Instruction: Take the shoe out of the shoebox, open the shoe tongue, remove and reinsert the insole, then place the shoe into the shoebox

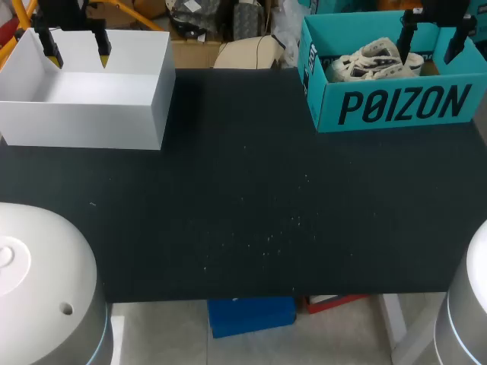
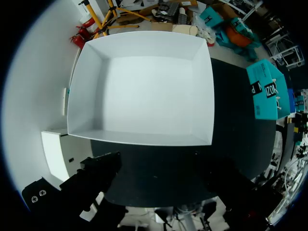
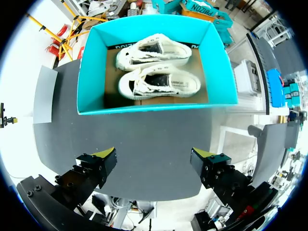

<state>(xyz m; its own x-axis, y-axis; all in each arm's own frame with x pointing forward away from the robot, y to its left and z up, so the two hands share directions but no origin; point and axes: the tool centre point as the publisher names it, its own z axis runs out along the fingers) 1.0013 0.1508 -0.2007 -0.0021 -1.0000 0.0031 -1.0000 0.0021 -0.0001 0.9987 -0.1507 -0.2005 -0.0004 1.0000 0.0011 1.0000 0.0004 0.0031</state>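
Watching through the cameras of the rig. The black table [image 1: 243, 213] has two boxes along its far edge. A white box [image 1: 84, 114] sits at the robot's left corner and the teal shoebox [image 1: 396, 106] at its right corner. They're well apart, with a broad stretch of bare mat between them that runs all the way to the near edge. The shoebox sits close to the table's right edge, so there's less margin on that side.

The left gripper [image 1: 77, 55] hangs over the white box with its fingers spread wide, gripping nothing. The right gripper [image 3: 154, 155] hangs above the shoebox, which lies ahead of its fingers. It's also spread wide, with only table showing between the yellow tips.

The head camera only gives you a bit of white sneaker peeking over the teal wall. The right wrist camera looks straight down into the box and shows the whole thing: two white sneakers [image 3: 159, 72] lying side by side on the brown floor, just about touching, openings up.

The left wrist camera shows the white box's floor and all four walls. Its own fingers appear only as black blocks, tips out of sight.

The only things around the sneakers are the shoebox's four walls, which close them in on every side.
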